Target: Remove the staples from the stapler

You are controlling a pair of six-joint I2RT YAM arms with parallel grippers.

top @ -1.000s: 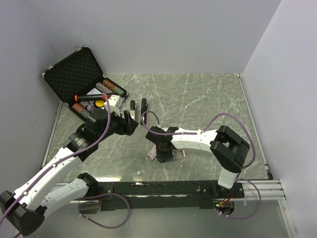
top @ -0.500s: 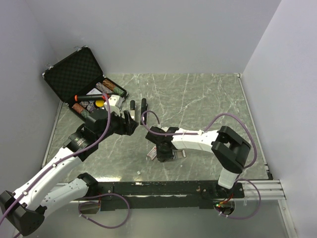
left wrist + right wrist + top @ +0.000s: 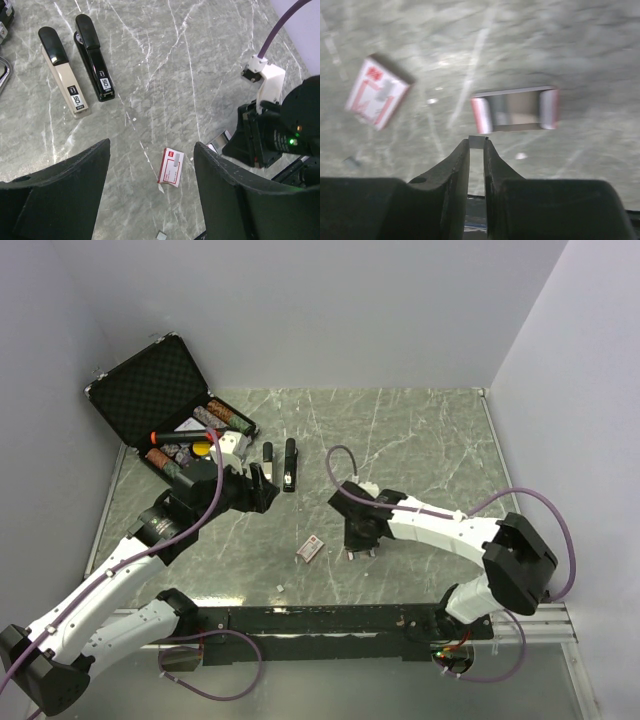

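Two staplers lie side by side on the marble table, a black one (image 3: 94, 57) (image 3: 290, 465) and a beige one (image 3: 62, 70) (image 3: 268, 454). My right gripper (image 3: 476, 145) (image 3: 358, 546) is shut on a short silvery strip of staples (image 3: 477, 142), pinched at the fingertips just above the table. Right in front of it lies a small open tray with red ends (image 3: 515, 109). The red-and-white staple box (image 3: 376, 91) (image 3: 171, 167) (image 3: 311, 549) lies to its left. My left gripper (image 3: 151, 152) (image 3: 260, 483) hangs open above the table with nothing between its fingers.
An open black case (image 3: 150, 390) with tools and rolls stands at the back left. A tiny loose metal piece (image 3: 161, 235) (image 3: 279, 587) lies near the front edge. White walls close the table in at the back and both sides.
My right arm has swung right, off the staple box, and its jaws have closed a little on the strip. The black stapler now shows in full. The left arm has not moved.
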